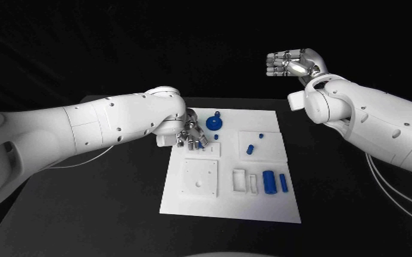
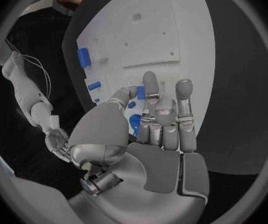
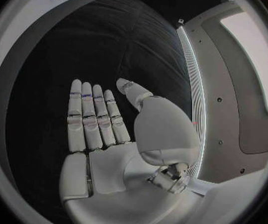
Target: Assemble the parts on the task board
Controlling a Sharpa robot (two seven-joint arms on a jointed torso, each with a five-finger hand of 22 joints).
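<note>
Nearest the camera, the near edge of the task board (image 1: 231, 212) is bare white, and the board lies in the middle of the black table (image 1: 94, 209). Just beyond that bare strip sits a raised white square plate (image 1: 200, 178) toward the board's left edge. Beside it on the right stand two small white open frames (image 1: 244, 179), then two blue cylinders (image 1: 275, 181) lying flat, the left one thicker than the right.

Further back, toward the right edge, a second white plate (image 1: 262, 146) carries a small blue peg (image 1: 250, 148) and a smaller blue stub (image 1: 259, 134). Near the far-left corner lies a round blue gear-like part (image 1: 214, 122) with a tiny blue piece (image 1: 215, 136) just in front of it.

Over the board's left edge hangs the left hand (image 1: 190, 135), fingers pointing down at the far-left area, their tips close to a blue part there; whether they touch or pinch it cannot be told. In the left wrist view the left hand (image 2: 161, 119) has its fingers unevenly bent above the board, with blue pieces (image 2: 134, 124) showing beside and under them.

Well apart from the board, beyond its far-right corner and raised above the table, is the right hand (image 1: 292, 62). The right wrist view shows the right hand (image 3: 109, 129) flat and holding nothing, fingers extended side by side, thumb set apart.
</note>
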